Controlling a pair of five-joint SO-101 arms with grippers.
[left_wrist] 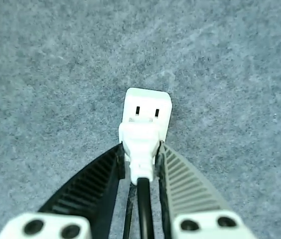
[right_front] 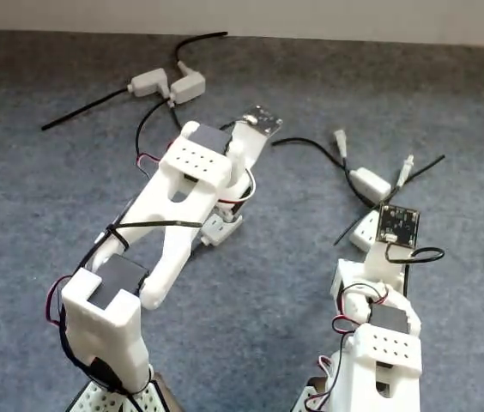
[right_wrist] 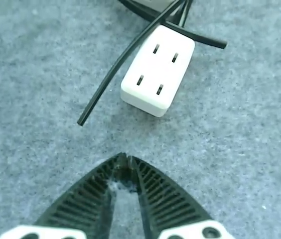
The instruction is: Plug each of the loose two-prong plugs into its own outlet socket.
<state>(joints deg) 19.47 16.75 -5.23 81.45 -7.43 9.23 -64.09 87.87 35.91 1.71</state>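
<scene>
Worry on my end: left gripper [left_wrist: 140, 152] pinches the white plug [left_wrist: 139, 137] against its outlet block [left_wrist: 147, 107] on the carpet [left_wrist: 56, 74], right gripper [right_wrist: 128, 160] pressed together empty, so pushing might just skid that unbraced block.

Grey-blue mat [right_front: 285, 292] covers the whole work surface. It has a short fuzzy pile, speckled lighter and darker, and lies flat with no folds. Both wrist views show the same texture close up [left_wrist: 36, 69] [right_wrist: 26, 74]. A pale band [right_front: 353, 15] runs along the mat's far edge, possibly a wall. A small brown patch [right_front: 163, 388] sits at the near edge, maybe wood, hard to tell.
</scene>
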